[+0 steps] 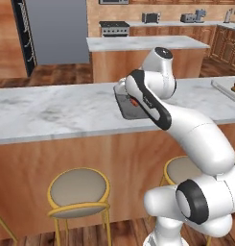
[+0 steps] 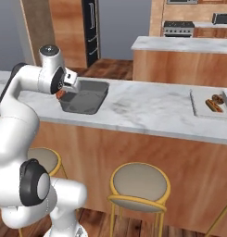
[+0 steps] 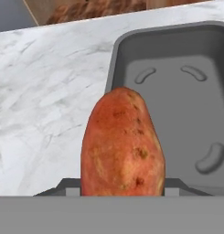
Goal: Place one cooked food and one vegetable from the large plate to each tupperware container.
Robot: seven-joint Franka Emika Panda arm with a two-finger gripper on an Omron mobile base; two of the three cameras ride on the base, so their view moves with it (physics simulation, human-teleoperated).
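My gripper (image 3: 122, 186) is shut on a vegetable (image 3: 122, 144), a smooth red-orange tapered piece that stands up between the fingers and hides their tips. It hangs over the near left rim of the dark grey tupperware container (image 3: 177, 96), whose floor is bare. From the right base view the gripper (image 2: 64, 90) holds the vegetable (image 2: 60, 94) at that container's (image 2: 87, 97) left edge. The large plate lies far right on the counter with a cooked food hot dog (image 2: 213, 106) and a brown lumpy vegetable (image 2: 218, 98) in it.
The marble counter (image 1: 52, 113) runs wide to the left of the dark container (image 1: 129, 111). Stools (image 1: 78, 190) stand below its front edge. A second island (image 1: 143, 44) and wall cabinets stand behind. My white arm (image 1: 186, 129) covers part of the container.
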